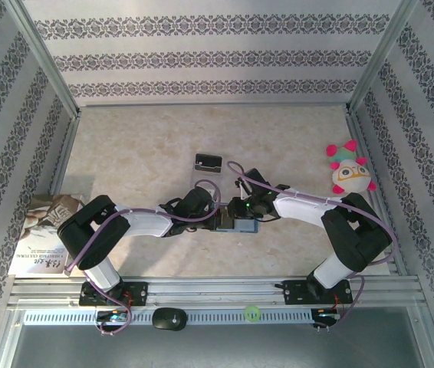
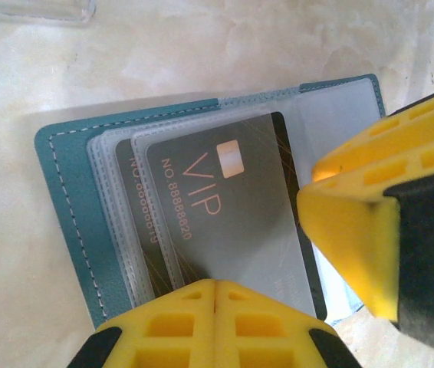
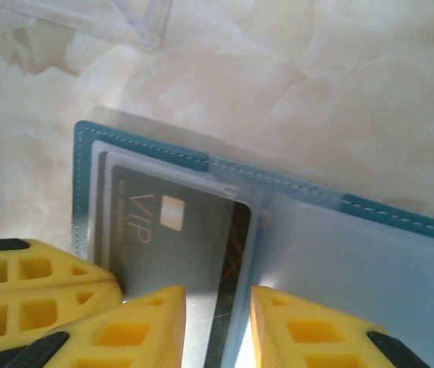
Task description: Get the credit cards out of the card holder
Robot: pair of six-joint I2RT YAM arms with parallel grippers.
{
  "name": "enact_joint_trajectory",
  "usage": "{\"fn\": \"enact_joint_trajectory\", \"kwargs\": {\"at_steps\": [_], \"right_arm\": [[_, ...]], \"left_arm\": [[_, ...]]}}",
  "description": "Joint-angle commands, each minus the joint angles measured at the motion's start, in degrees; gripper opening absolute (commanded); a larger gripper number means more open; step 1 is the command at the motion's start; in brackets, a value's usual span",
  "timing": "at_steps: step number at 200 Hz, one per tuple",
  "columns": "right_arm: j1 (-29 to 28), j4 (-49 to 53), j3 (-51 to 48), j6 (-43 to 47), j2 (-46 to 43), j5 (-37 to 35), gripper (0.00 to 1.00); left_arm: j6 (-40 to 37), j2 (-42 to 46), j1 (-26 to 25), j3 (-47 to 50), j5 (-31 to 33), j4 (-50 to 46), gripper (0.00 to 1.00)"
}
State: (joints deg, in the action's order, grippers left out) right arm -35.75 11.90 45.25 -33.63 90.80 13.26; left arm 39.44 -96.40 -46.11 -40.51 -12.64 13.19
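- Two yellow fingers of the left gripper (image 2: pixel 215 290) press together with no gap, over one edge of the open card holder (image 2: pixel 67 199).
- We see the right gripper (image 3: pixel 217 310) with its jaws apart, the edge of a dark VIP card (image 3: pixel 163 230) between them.
- The card sits in a clear sleeve.
- The holder lies flat, mid-way on the marbled table (image 1: pixel 140 146), between both arms.
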Motion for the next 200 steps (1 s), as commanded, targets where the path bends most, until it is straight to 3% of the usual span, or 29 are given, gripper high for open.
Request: {"fn": "enact_joint_trajectory", "kwargs": {"at_steps": [1,20,61,105,150,200], "right_arm": [[-0.1,2.7,0.7,1.9,0.2,-4.6,0.27],[-1.3,3.4,1.4,3.1,1.2,-5.7,0.26],[-5.8,6.1,3.8,5.4,3.1,-11.8,0.35],[-8.3,10.2,5.5,5.8,4.9,-19.3,0.29],[-8.1,11.9,4.2,4.7,1.8,-26.0,0.31],[-7.8,10.8,3.2,5.3,0.6,-25.9,0.32]], "left_arm": [[-0.2,-1.9,0.0,2.9,-0.7,-7.0,0.03],[-0.1,-1.4,0.2,3.3,-0.7,-6.9,0.03],[0.1,-0.7,0.2,3.8,-0.4,-7.0,0.06],[0.3,0.0,0.5,4.3,-0.1,-7.0,0.06],[0.5,-0.6,1.1,4.5,-0.7,-6.6,0.05],[0.4,0.3,1.5,5.0,-0.8,-6.4,0.06]]}}
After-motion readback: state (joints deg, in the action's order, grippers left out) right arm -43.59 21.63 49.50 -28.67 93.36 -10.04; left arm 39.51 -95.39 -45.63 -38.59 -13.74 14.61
